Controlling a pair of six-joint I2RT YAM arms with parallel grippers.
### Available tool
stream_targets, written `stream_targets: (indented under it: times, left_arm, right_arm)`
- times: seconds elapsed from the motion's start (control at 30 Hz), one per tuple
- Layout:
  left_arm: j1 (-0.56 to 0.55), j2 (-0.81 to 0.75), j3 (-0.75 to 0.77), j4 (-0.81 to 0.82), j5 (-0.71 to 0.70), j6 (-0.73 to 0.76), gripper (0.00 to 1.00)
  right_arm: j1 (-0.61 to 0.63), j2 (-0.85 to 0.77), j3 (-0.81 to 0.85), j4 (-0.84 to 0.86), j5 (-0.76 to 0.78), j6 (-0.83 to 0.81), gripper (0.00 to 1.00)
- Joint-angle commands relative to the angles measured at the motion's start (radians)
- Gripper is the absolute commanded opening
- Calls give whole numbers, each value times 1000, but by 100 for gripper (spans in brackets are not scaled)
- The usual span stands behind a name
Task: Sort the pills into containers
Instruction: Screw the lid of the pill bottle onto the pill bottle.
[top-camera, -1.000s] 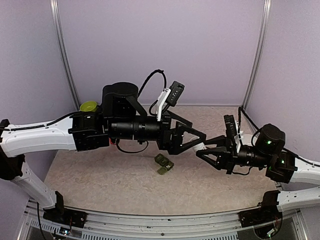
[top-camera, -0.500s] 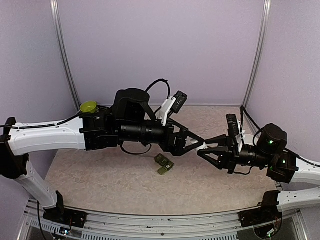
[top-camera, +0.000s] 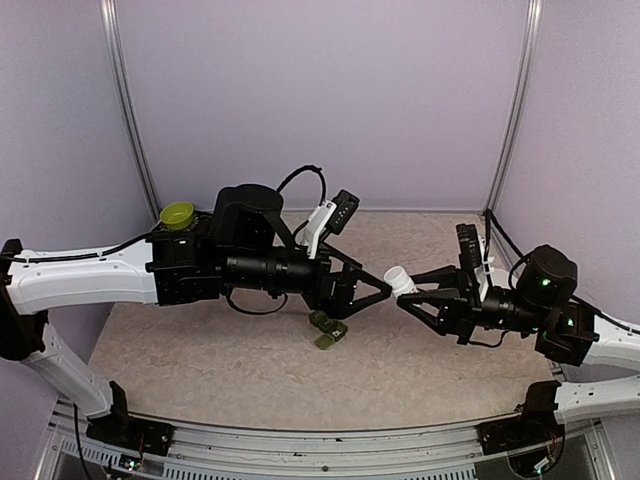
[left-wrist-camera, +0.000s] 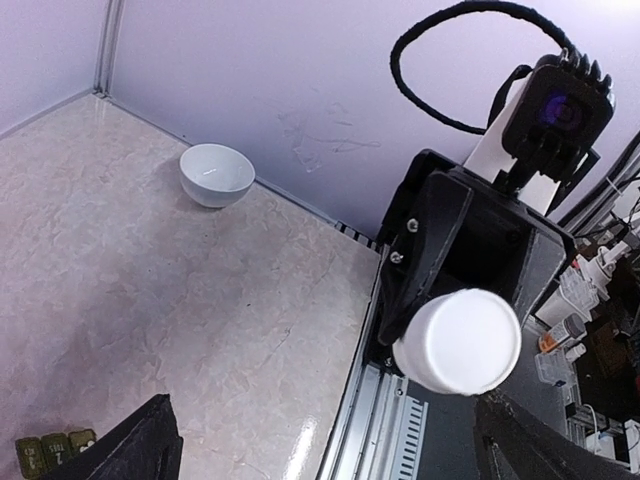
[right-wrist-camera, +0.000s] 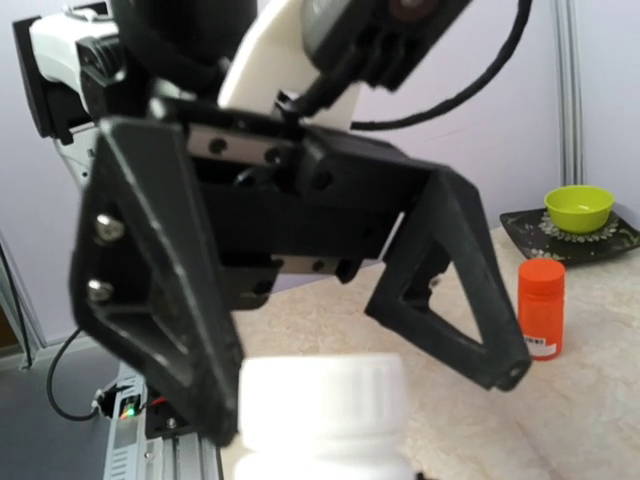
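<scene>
Three joined little green boxes, the containers (top-camera: 327, 327), lie on the table (top-camera: 200, 370) just below the centre of the overhead view, under both arms and touched by neither. They look like light, stiff plastic, likely to skid or tip if nudged. I'd pinch the strip across its narrow width, low on the walls, rather than by a lid. The right gripper (top-camera: 408, 290) is clamped on a small white bottle (top-camera: 396, 277) held in the air. The left gripper (top-camera: 378, 290) faces its cap, jaws wide apart. A second ago those jaws reached around the bottle. Now they have drawn back leftward, and the strip has not moved.
</scene>
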Motion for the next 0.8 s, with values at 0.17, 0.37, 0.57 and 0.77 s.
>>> stream_targets:
  times: [0.17, 0.37, 0.57, 0.77]
  left_arm:
    - [42, -65, -45, -16, -23, 15, 99]
    - [13, -94, -6, 13, 27, 41, 99]
    - [-48, -15, 82, 33, 67, 56, 99]
    - [-47, 68, 155, 36, 51, 59, 99]
  right_arm:
    - [-3, -26, 45, 37, -34, 5, 0]
    - [-2, -3, 42, 19, -4, -6, 0]
    - [-2, 24, 36, 43, -13, 0, 0]
    - [-3, 34, 36, 53, -39, 5, 0]
